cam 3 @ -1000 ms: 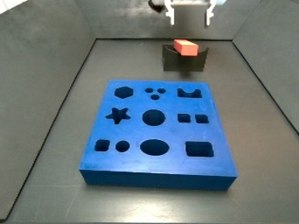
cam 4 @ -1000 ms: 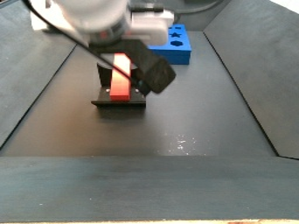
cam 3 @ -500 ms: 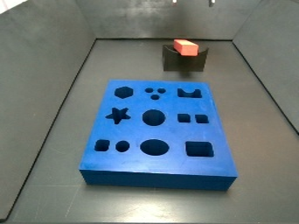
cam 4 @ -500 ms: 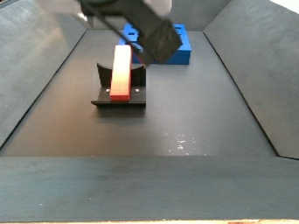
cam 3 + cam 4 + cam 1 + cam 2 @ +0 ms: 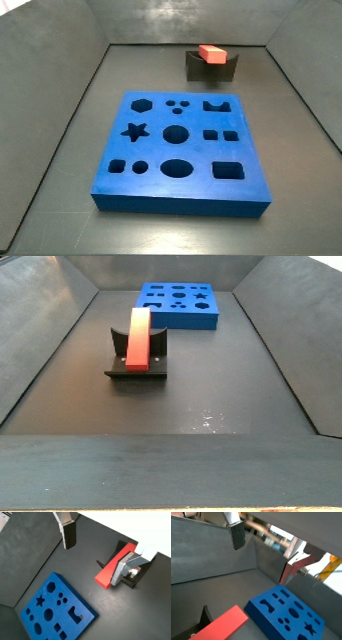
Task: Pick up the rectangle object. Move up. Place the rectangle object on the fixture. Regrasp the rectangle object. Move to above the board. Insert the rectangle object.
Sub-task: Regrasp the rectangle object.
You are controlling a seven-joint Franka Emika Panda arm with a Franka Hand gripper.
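The rectangle object (image 5: 138,336) rested in the fixture (image 5: 136,368), unheld. The gripper (image 5: 100,547) hung above, fingers (image 5: 67,532) spread and empty. Judged rigid, light; grasp across its long sides.

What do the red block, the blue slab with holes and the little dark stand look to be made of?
The rectangle object looks like matte plastic: even red-orange, sharp edges, no grain. The board seems plastic or dense foam, uniformly blue with cleanly cut holes. The fixture, under the block, looks like dull dark metal or plastic; hard to tell. The gripper, open above, has silvery metal fingers.
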